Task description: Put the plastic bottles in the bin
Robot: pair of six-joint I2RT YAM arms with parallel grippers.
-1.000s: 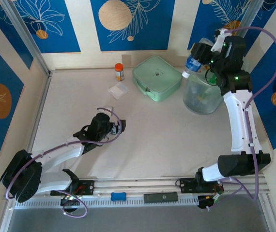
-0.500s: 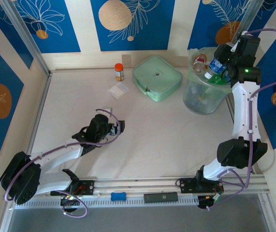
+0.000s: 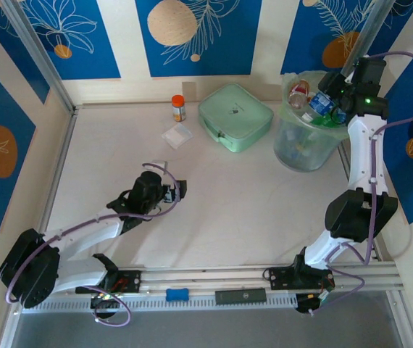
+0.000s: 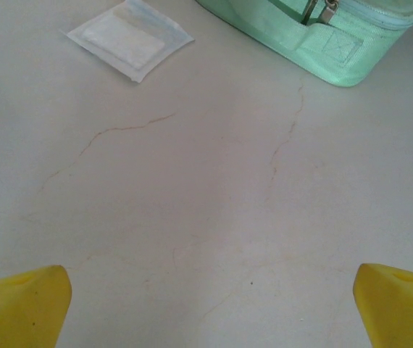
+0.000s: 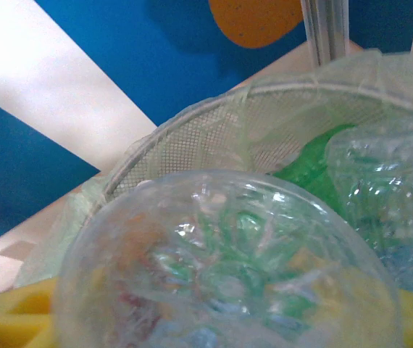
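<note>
**Top view.** The right arm is reaching across the far right corner. Its right gripper (image 3: 327, 101) is releasing a clear bottle (image 3: 320, 104) with a blue label over the mouth of the bin (image 3: 293, 148). One second back, this bottle was hanging off the bin's left rim. Half a second back it was already over the mouth, and it has barely shifted since. A red-labelled bottle (image 3: 298, 90) is lying at the far left of the bin's mouth, and a green bottle (image 3: 328, 121) is lying just near of the blue-labelled one. No label text is resolving. The left gripper (image 3: 180, 190) is sitting low over the table (image 3: 250, 210), unchanged across the frames. An orange-capped jar (image 3: 178, 107), a white packet (image 3: 177, 135) and a mint case (image 3: 235, 117) are standing at the far side. The small dark mark on the case is unreadable.

**Left wrist.** The yellow fingers (image 4: 18, 308) are spread wide, with bare table between them. The packet (image 4: 128, 36) is lying far left. The case (image 4: 322, 32) is showing its zip pulls here.

**Right wrist.** The clear bottle's base (image 5: 228, 268) is sitting between the yellow fingers (image 5: 3, 315). The bin's mesh wall (image 5: 192, 145) and pale bag (image 5: 69, 217) are visible beyond it. The green bottle (image 5: 304, 170) and a crumpled clear bottle (image 5: 388, 196) are lying inside.
</note>
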